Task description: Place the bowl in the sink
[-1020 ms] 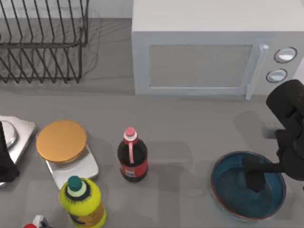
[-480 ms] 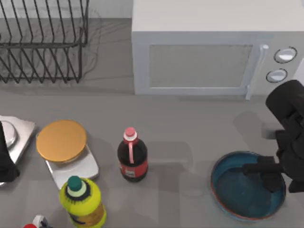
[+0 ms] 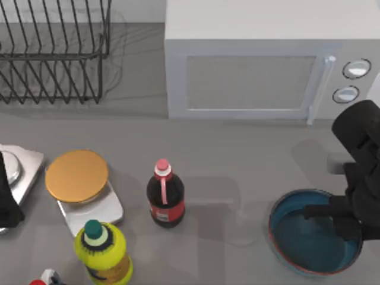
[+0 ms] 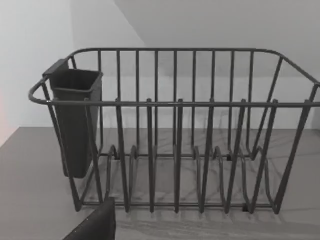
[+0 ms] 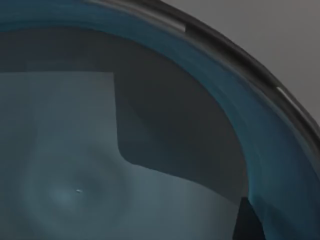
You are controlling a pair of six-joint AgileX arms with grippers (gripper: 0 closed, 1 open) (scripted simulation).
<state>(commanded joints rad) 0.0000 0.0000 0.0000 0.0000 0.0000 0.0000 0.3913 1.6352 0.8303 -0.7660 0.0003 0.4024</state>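
Right jaws (image 3: 332, 217) over bowl (image 3: 303, 246) rim, grip unclear (soda bottle (image 3: 164, 196) well left); left arm parked.

- The right arm (image 3: 359, 148) is seen as matte black throughout, with no markings, labels or coloured parts.
- Its upper part is formed as a bulky, rounded housing with soft edges.
- Below that, blockier black segments are stacked, with stepped outlines.
- A narrow, flat black bar is carried at the right gripper (image 3: 332, 215), ending in a squared tip.
- No cables or screws can be made out on it.
- The left arm (image 3: 7, 199) is seen at the table's left edge as a slim black shape, equally plain and matte.
- In the left wrist view, a dark, flat-sided black piece (image 4: 95, 225) with an angled edge is seen; what part it is cannot be told.
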